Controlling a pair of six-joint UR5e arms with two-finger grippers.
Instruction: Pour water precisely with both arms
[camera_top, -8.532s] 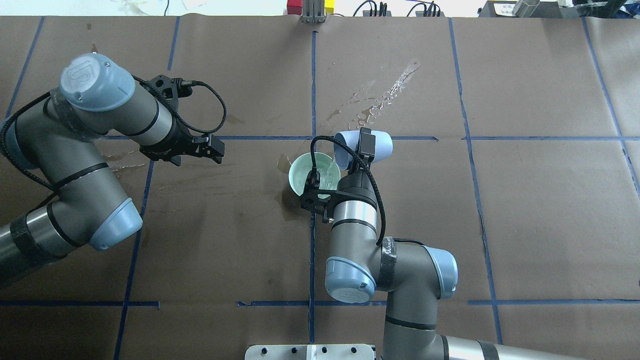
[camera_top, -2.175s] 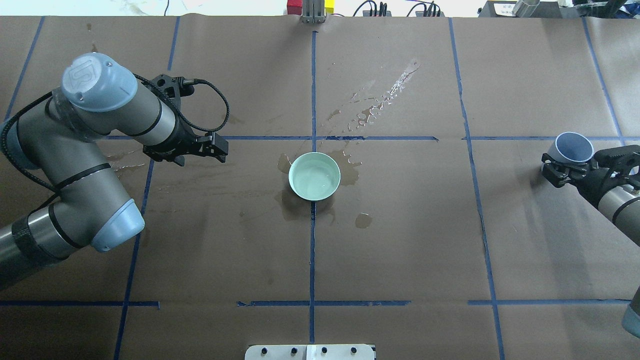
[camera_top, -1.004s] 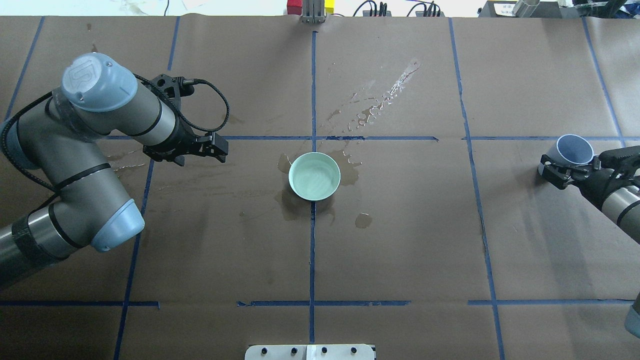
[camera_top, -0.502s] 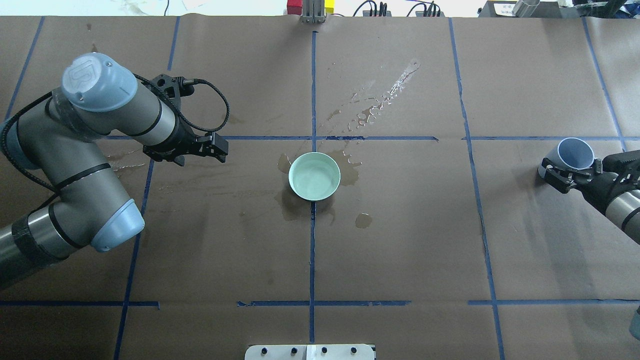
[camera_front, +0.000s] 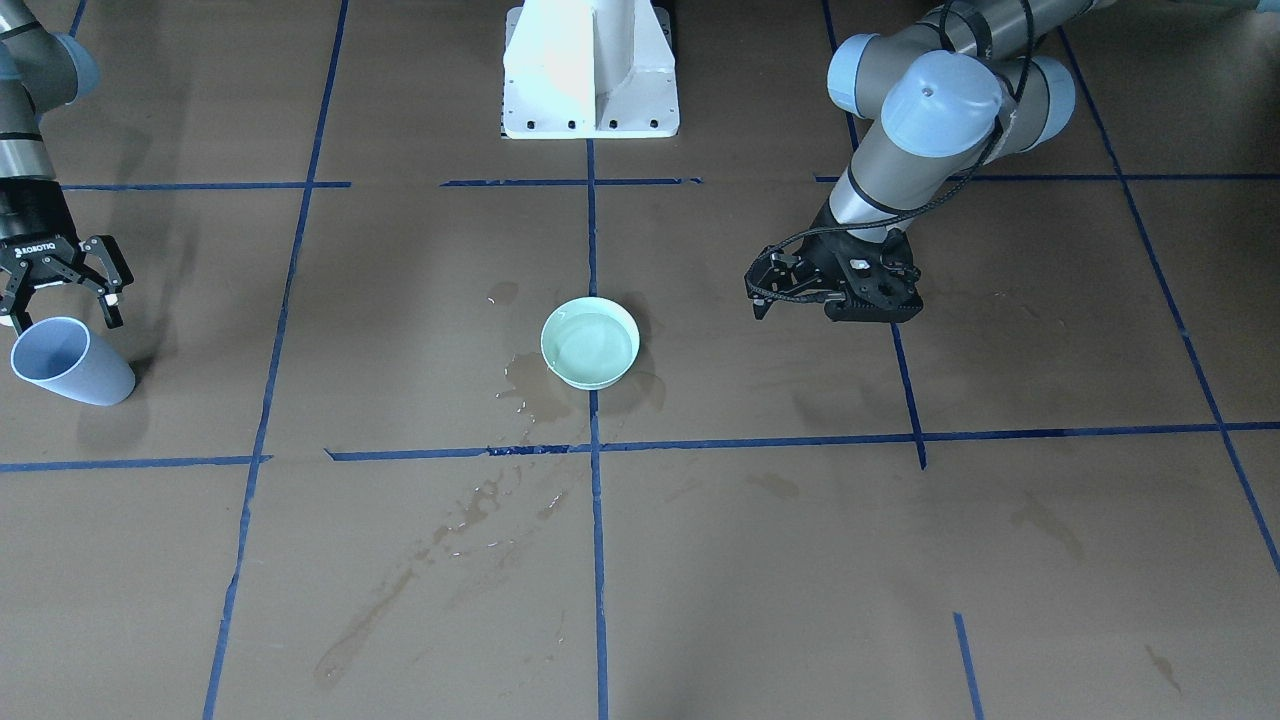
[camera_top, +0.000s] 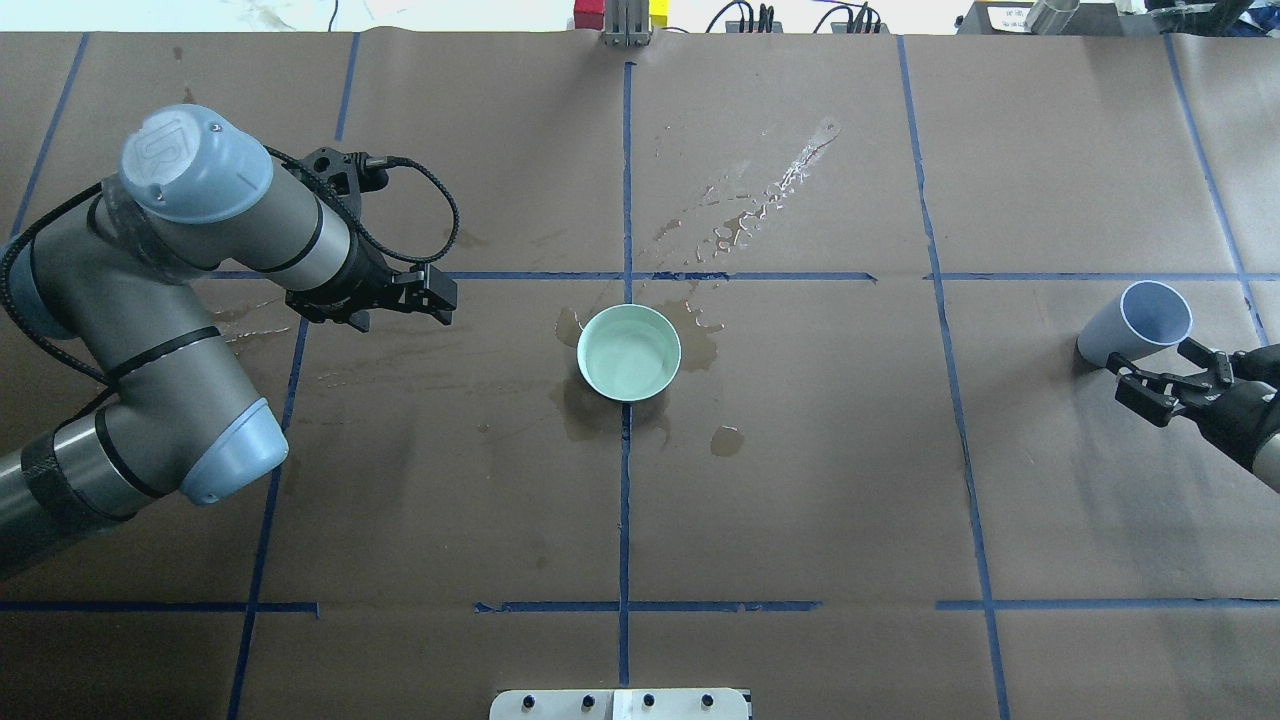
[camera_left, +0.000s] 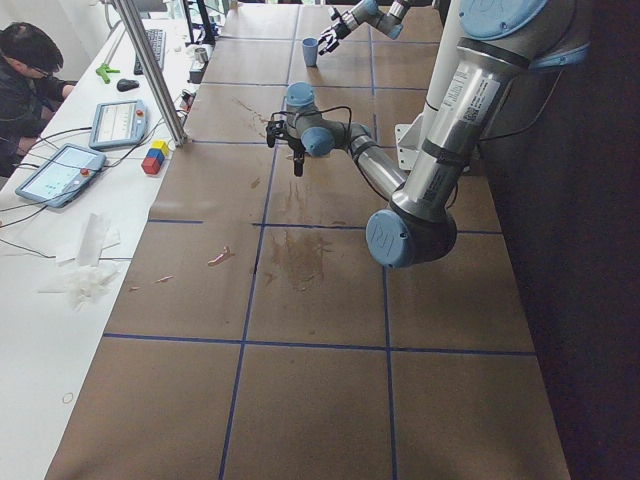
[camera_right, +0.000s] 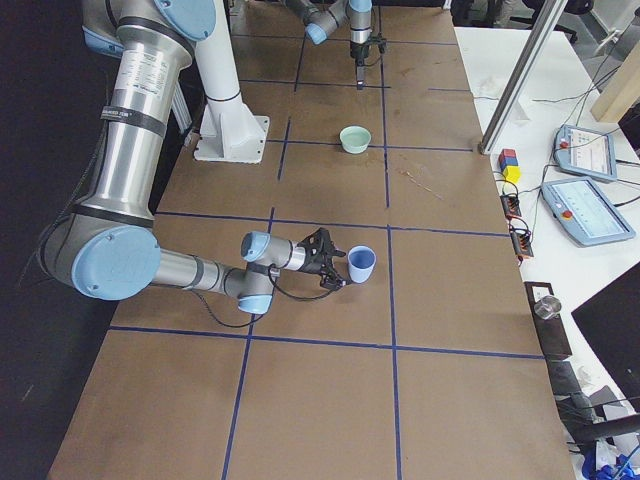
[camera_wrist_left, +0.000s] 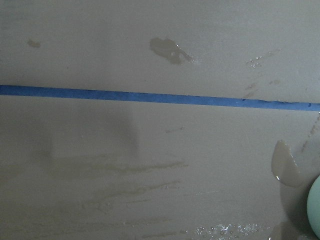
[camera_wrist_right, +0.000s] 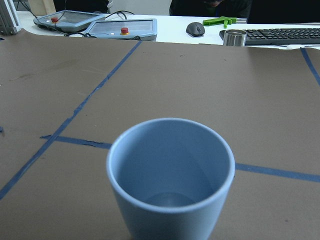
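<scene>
Clear water (camera_top: 628, 358) (bowled) near left tool (camera_top: 442, 298)

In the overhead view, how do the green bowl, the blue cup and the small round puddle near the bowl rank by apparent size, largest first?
1. Green bowl and blue cup: about alike; the cup stands taller, nearer the camera, so I leave them tied.
2. Small round puddle: clearly the smallest.
</scene>
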